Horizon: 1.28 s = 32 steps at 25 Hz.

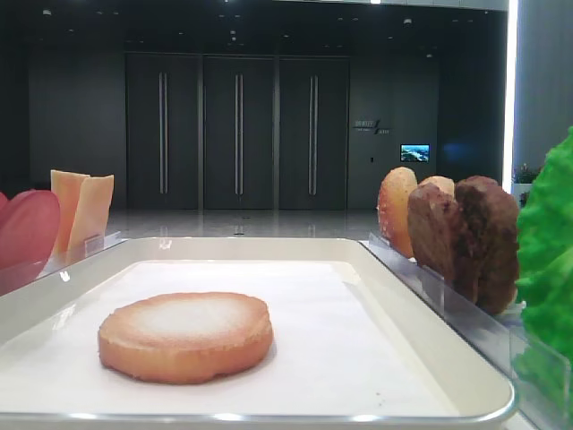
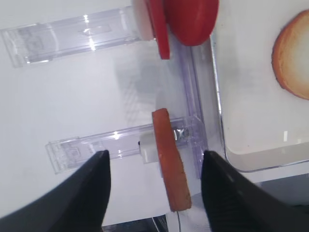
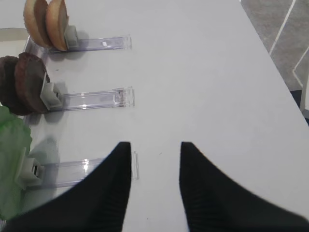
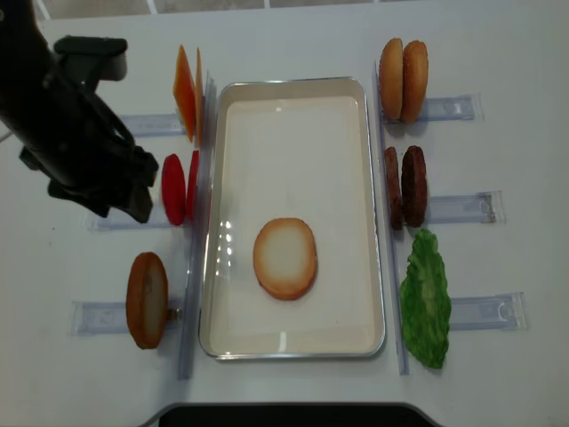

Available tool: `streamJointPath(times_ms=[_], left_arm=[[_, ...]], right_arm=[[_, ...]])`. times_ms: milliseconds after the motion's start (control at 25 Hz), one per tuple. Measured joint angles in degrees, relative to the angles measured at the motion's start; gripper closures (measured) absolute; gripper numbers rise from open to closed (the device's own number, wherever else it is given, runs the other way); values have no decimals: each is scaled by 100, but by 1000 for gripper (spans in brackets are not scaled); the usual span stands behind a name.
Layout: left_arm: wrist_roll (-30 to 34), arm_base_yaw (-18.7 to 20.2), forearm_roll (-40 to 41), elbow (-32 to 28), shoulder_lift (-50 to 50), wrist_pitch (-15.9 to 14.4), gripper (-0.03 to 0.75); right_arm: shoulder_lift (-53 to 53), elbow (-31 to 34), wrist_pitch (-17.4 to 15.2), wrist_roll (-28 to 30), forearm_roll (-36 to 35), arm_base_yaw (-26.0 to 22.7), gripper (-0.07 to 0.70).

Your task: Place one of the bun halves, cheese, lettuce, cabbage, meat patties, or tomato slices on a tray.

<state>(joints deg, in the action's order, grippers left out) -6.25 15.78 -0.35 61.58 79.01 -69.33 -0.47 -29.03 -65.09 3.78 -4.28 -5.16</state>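
One bun half [image 4: 284,258] [image 1: 185,336] lies flat, pale face up, on the cream tray [image 4: 293,89] [image 1: 269,246]. Another bun half [image 2: 170,159] [image 4: 147,300] stands on edge in a clear rack left of the tray. In the left wrist view my left gripper [image 2: 155,153] is open, its fingers wide either side of this standing bun half and apart from it. The left arm [image 4: 84,133] hangs over the left racks. My right gripper [image 3: 155,144] is open over bare table with nothing between its fingers.
On the left racks stand cheese [image 4: 185,89] and tomato slices [image 4: 178,187] [image 2: 186,19]. Right of the tray are two bun halves [image 4: 403,68] [image 3: 48,24], meat patties [image 4: 404,185] [image 3: 24,84] and lettuce [image 4: 425,298] [image 3: 12,159]. Clear rack rails [image 3: 91,99] stick outward on both sides.
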Motion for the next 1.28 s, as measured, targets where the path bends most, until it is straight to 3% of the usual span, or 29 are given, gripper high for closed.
streamJointPath(times_ms=[560,840,1040,1280], left_arm=[[781,-1650,265,0,-1079,-79,261],[836,-1719,350,-253,-1731,-98,261],[836,-1719,350,-1195,-2643,-116,261],[836,-1719,345,-2097,-4573,-176,261]], right_arm=[[0,0,0,0,0,0,391],[0,0,0,0,0,0,391],[0,0,0,0,0,0,391],[0,0,0,0,0,0,391]])
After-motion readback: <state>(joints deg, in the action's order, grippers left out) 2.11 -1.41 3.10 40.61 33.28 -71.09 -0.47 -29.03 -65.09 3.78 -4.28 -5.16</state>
